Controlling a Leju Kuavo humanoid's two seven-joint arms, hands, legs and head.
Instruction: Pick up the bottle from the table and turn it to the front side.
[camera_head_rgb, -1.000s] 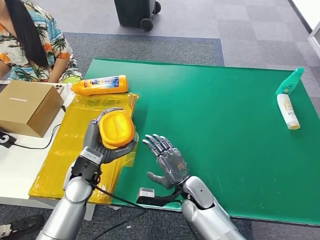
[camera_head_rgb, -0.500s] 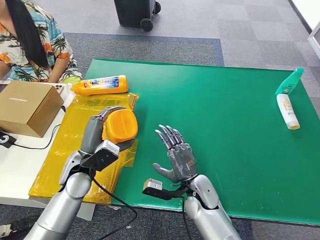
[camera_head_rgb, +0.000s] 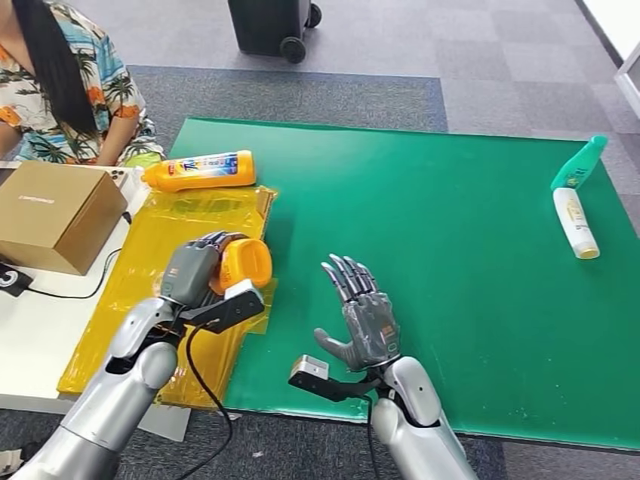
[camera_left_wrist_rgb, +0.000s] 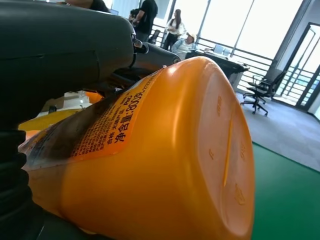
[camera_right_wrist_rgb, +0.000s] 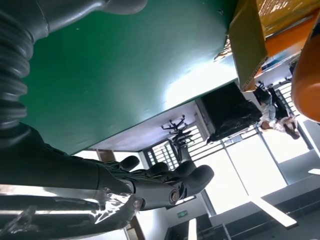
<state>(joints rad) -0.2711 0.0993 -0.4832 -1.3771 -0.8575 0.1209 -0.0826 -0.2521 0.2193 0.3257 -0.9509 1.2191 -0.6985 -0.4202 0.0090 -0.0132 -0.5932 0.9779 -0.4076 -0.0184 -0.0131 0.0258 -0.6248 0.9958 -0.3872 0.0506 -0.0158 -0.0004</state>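
Left hand (camera_head_rgb: 195, 272) wrapped around the orange bottle (camera_head_rgb: 243, 265), which it holds above the yellow sheet (camera_head_rgb: 143, 280) at the near-left of the green surface (camera_head_rgb: 453, 260) — base pointing toward the right hand (camera_head_rgb: 366, 318), printed label against the fingers. The right hand hovers just beside it, fingers spread and holding nothing. Risks, as judged: the smooth, broad body may slip or rotate in the grasp if the wrist twists quickly; a loosened grip would drop it onto the slick sheet, where it could roll away — possibly toward a second orange bottle (camera_head_rgb: 202, 170) lying farther back.
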